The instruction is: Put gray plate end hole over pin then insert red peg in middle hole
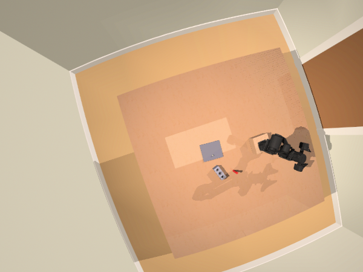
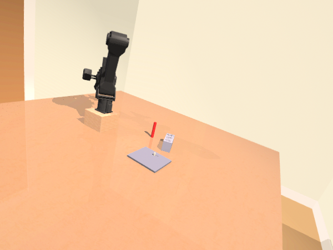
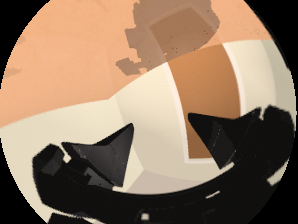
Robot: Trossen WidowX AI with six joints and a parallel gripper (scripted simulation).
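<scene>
The black claw (image 1: pixel 307 157) (image 2: pixel 91 75) (image 3: pixel 161 120) gapes wide with nothing in it, well apart from the pieces. On the orange-tan surface (image 1: pixel 181 106) (image 2: pixel 83 172) (image 3: pixel 60 65), the gray three-holed plate (image 1: pixel 219 172) (image 2: pixel 167 143) sits beside the flat gray square base (image 1: pixel 210 149) (image 2: pixel 148 159), off its pale upright pin (image 1: pixel 213 155) (image 2: pixel 154 153). The slim red cylindrical peg (image 1: pixel 235 171) (image 2: pixel 154 129) stands upright near the plate.

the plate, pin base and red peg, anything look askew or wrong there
Nothing looks damaged or askew: the gray plate is beside the base, and the red peg stands upright.
</scene>
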